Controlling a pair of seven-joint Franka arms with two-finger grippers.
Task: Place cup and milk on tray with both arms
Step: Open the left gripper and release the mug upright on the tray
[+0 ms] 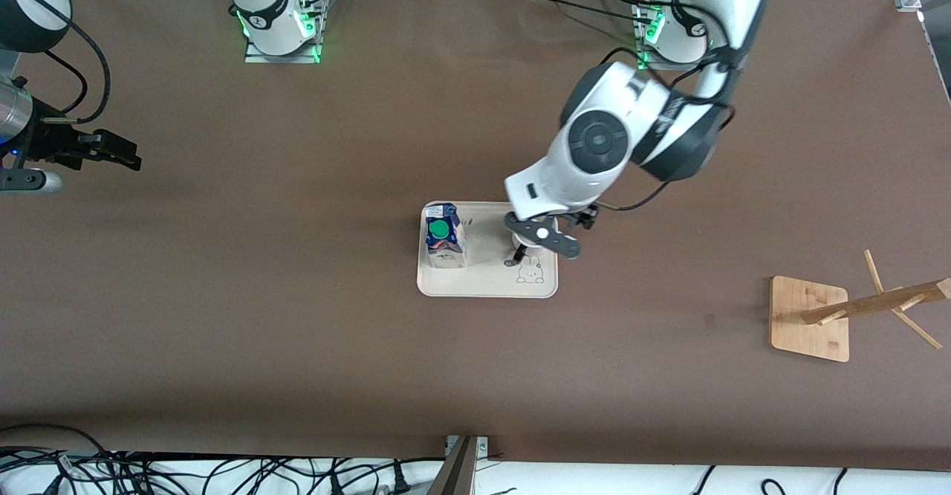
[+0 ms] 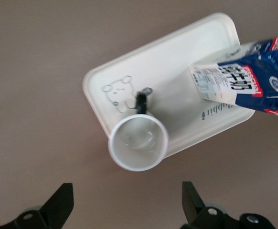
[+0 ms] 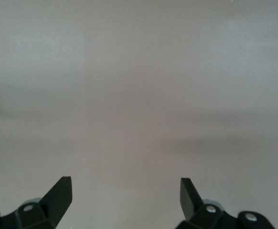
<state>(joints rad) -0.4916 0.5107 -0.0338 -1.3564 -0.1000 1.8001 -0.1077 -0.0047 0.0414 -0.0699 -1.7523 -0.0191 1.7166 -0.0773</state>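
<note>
The cream tray [image 1: 483,272] lies mid-table. The blue and white milk [image 1: 444,236] with a green cap stands upright on the tray's end toward the right arm. The white cup [image 1: 521,243] stands upright on the tray's other end, mostly hidden by my left hand. In the left wrist view the cup [image 2: 138,142] is empty, its black handle points over the rabbit drawing, and the tray [image 2: 163,67] and milk [image 2: 253,76] show too. My left gripper [image 1: 542,235] hangs open above the cup [image 2: 125,202], not touching it. My right gripper [image 1: 122,154] is open and empty [image 3: 124,191] over bare table.
A wooden rack [image 1: 810,320] with slanted pegs stands toward the left arm's end of the table, nearer to the front camera than the tray. Brown tabletop [image 1: 297,294] surrounds the tray. Cables lie along the table's front edge.
</note>
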